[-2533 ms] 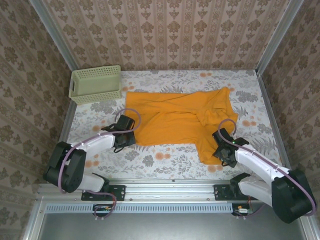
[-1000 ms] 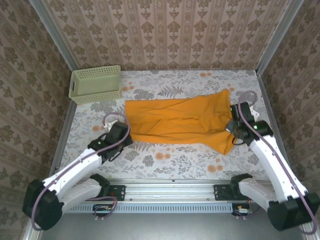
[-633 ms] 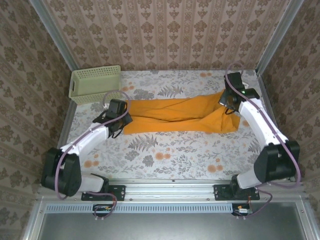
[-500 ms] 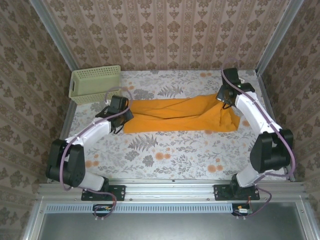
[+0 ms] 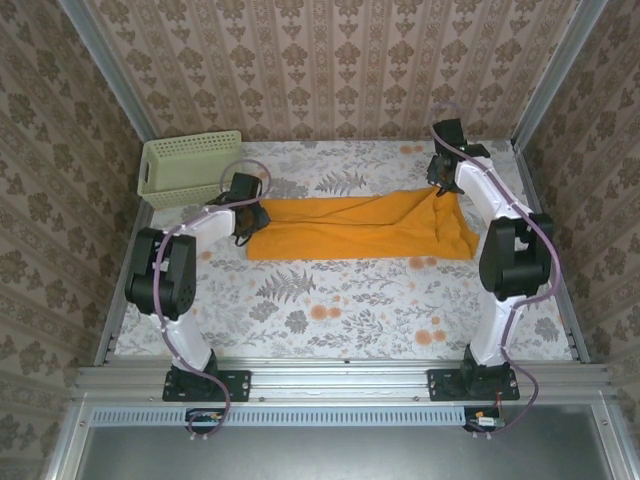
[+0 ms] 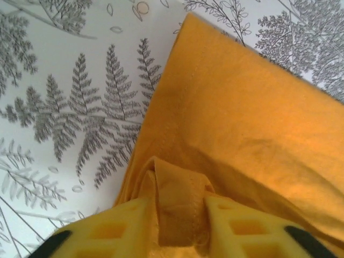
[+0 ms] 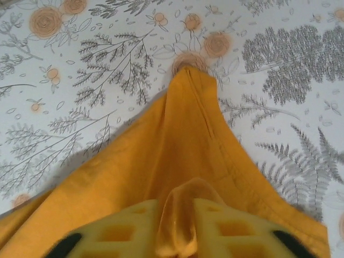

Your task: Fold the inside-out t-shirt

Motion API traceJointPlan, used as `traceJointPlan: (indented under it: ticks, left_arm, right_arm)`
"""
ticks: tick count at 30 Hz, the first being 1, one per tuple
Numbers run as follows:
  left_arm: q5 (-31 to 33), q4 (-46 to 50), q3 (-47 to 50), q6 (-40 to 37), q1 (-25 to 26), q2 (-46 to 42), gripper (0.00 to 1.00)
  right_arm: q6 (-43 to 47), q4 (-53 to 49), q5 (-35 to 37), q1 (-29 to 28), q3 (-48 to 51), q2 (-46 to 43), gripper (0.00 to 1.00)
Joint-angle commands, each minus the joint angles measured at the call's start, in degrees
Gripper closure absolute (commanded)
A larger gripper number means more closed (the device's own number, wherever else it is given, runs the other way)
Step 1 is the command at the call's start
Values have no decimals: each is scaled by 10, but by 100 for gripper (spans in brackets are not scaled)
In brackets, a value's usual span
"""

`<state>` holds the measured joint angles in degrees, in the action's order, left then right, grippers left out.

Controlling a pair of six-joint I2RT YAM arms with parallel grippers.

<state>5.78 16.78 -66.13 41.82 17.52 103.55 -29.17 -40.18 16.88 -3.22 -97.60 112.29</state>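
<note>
Top view is showing the t-shirt point(image 5: 350, 228) lying as a long orange strip between the left claw point(image 5: 246, 206) and the right claw point(image 5: 441, 186). One fold is looking done, and more folds are waiting. Soft cloth with its seams showing is sitting between each claw's fingers. I cannot tell if they are squeezing it or letting go.

- Beige-brown patterned wallpaper point(image 5: 340, 60) closes me in on three sides.
- Grey metal posts point(image 5: 103, 60) stand in the far corners.
- My table point(image 5: 330, 300) has a pale floral print, evenly lit.
- A metal rail point(image 5: 340, 372) edges its near side.
</note>
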Motion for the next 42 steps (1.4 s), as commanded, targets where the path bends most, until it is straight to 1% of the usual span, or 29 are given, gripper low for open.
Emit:
traceJointPlan:
  ticks: [1,3,5,6,8,9,11,13,14,17,19,21,23,26,28,30,33,34,35,36,37,38,41,42]
  left_arm:
    - [29,50,-33,-25,-4,-11,56]
    - [40,60,-37,-46,2,-33,48]
    - [25,57,-41,-101,13,-56,38]
    - [22,70,-50,-128,21,-63,35]
    - [47,92,-49,-148,41,-81,34]
    - [45,79,-36,-157,52,-92,34]
    - [16,50,-11,-161,69,-104,34]
    - [-12,21,7,-160,82,-97,34]
    - [-21,12,8,-158,99,-88,33]
    - [-53,3,-5,-144,100,-36,35]
    - [-79,2,-8,-125,76,-8,37]
    - [-101,-19,10,-105,52,2,39]
    - [-100,-39,30,-101,47,4,37]
    - [-99,-34,39,-100,45,12,36]
    - [-104,-48,53,-99,45,9,36]
    - [-106,-52,62,-97,46,7,35]
    - [-100,-51,70,-98,47,6,35]
    - [-99,-51,72,-97,46,6,35]
    - [-98,-51,75,-96,47,6,35]
    - [-97,-52,78,-94,47,6,35]
    - [-97,-54,82,-93,47,5,36]
    - [-96,-56,85,-92,47,4,36]
    - [-88,-58,100,-88,47,-2,36]
    - [-83,-55,104,-85,47,-5,36]
  right_arm:
    - [26,-52,18,10,-68,37,57]
    - [31,-64,36,10,-65,25,49]
    - [38,-51,29,7,-28,-10,44]
    - [42,-41,21,2,-2,-35,43]
    - [51,-23,3,-14,54,-79,41]
    - [53,-17,-5,-25,80,-100,40]
    - [48,-9,-29,-42,128,-128,40]
    - [40,12,-70,-58,176,-147,41]
    - [34,15,-81,-65,189,-148,41]
    - [18,15,-101,-76,202,-124,42]
    - [12,5,-98,-74,189,-91,43]
    - [7,-25,-67,-72,158,-53,45]
    - [8,-50,-30,-73,126,-18,42]
    - [15,-88,-13,-71,76,29,43]
    - [23,-96,-6,-74,59,43,43]
    - [26,-102,2,-73,48,48,45]
    - [26,-111,27,-72,42,49,46]
    - [25,-115,29,-70,40,49,49]
    - [26,-112,25,-68,42,49,58]
    - [26,-103,18,-65,48,47,69]
    - [26,-98,12,-61,50,47,75]
    - [26,-94,5,-59,48,48,78]
    - [24,-107,8,-56,35,50,80]
    - [22,-114,11,-56,33,47,76]
